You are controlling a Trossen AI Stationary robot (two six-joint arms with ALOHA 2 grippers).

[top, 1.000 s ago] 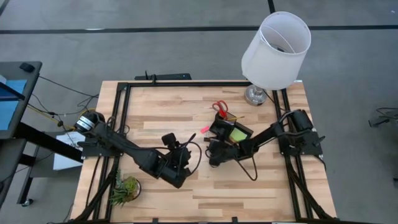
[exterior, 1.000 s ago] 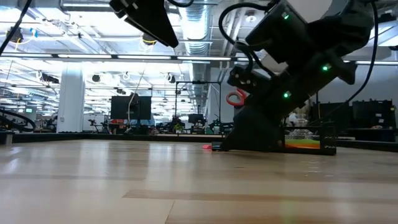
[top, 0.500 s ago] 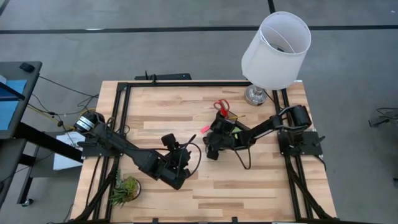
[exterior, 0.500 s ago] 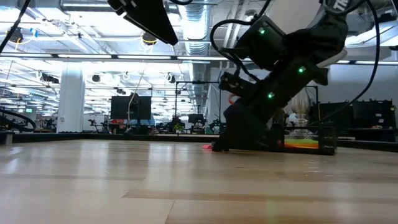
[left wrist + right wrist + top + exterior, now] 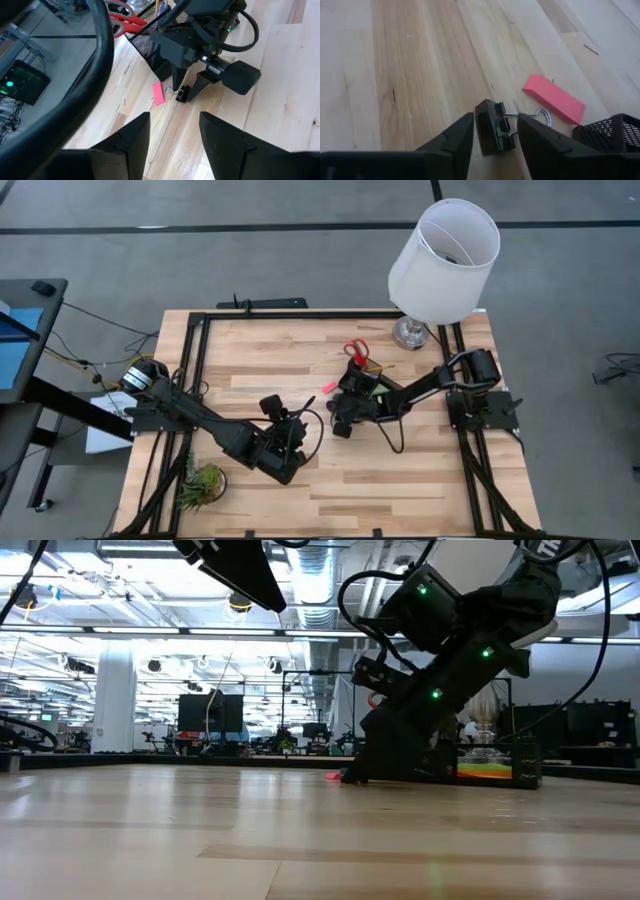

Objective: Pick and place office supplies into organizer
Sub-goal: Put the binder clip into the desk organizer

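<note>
A small black binder clip (image 5: 492, 127) lies on the table beside the pink eraser (image 5: 553, 98), which also shows in the high view (image 5: 328, 388). My right gripper (image 5: 495, 135) is down at the table, closing, with one finger on each side of the clip (image 5: 181, 94). The black mesh organizer (image 5: 375, 385) stands just beyond and holds the red-handled scissors (image 5: 355, 352) upright. My left gripper (image 5: 172, 150) is open and hovers over the table's middle, pointing at the clip. My right arm hides most of the lime sticky pad. My right gripper comes down slanting from above, and its fingers (image 5: 462, 135) stand close on both sides of the binder clip's black body (image 5: 487, 125). I cannot tell whether they touch it. The clip rests on the table with its wire handle (image 5: 542, 116) toward the eraser.
The white-shaded lamp (image 5: 445, 250) stands at the far right corner. The small green plant (image 5: 203, 483) is at the near left. Black frame rails (image 5: 300, 315) run along the table's edges. Bare wood lies on the near side of both grippers.
My right gripper has moved toward the far edge and the pink eraser and come down to the table at the binder clip. It is now closing. Its arm now covers the sticky pad in the organizer.
</note>
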